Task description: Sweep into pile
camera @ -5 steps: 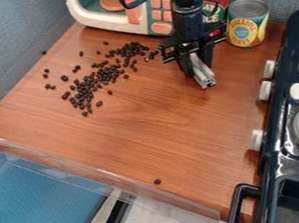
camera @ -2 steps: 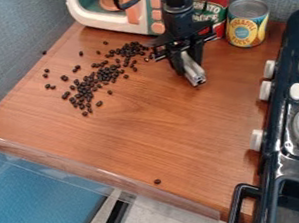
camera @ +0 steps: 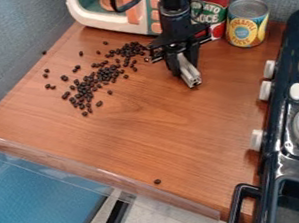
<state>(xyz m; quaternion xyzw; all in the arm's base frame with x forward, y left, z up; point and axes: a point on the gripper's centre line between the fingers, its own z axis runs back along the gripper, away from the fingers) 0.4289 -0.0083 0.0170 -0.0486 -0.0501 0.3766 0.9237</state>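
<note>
Beans (camera: 100, 79) lie loosely strewn across the desk (camera: 148, 134). Just right of them, the claw (camera: 184, 68) grasps a silvery bar (camera: 190, 75).

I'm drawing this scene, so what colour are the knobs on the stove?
The knobs are white, showing best in the camera view.

The robot arm (camera: 175, 15) was black throughout, built of narrow, blocky segments with pale glints along their edges. A thick black cable (camera: 128, 7) bowed out in a smooth loop beside its upper part. Lower down, the black gripper (camera: 183, 69) had a thin, angular crosspiece (camera: 201, 38) jutting wider than the arm
</note>
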